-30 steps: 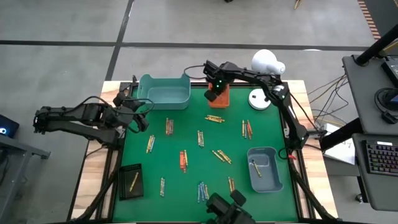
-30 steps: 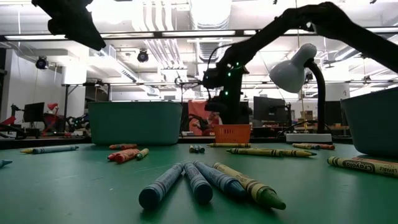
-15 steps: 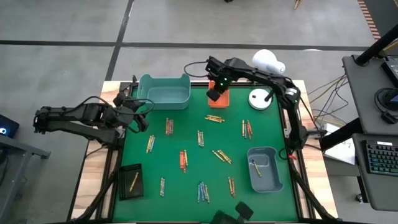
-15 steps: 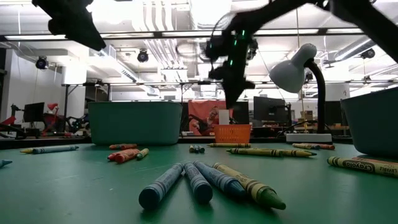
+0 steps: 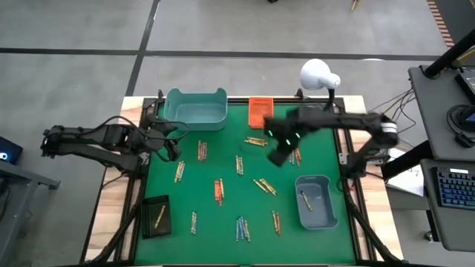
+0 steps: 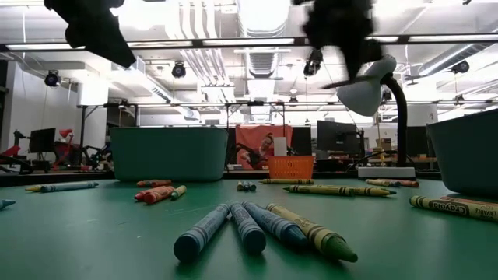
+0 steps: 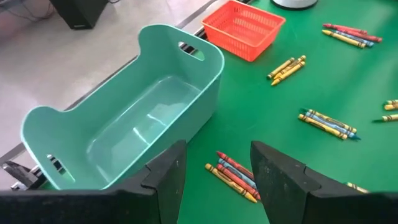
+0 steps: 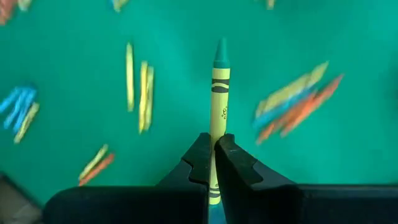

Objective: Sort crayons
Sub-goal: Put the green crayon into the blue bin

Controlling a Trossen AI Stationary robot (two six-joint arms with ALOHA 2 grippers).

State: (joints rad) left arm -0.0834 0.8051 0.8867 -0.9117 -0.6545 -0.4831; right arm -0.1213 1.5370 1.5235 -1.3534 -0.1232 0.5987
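right claw: clenched on crayon, above table centre-right | left claw: released, near teal bin, far left

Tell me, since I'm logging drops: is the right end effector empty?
No: the right end effector is shut on a green-tipped yellow-wrapped crayon sticking out ahead.

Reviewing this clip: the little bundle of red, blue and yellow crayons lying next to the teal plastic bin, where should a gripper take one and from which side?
Probably from straight above, by the middle of an outer crayon's barrel, jaws across its length: the crayon bundle lies flat on the green mat, sticks touching side by side. The open left gripper is nearest.
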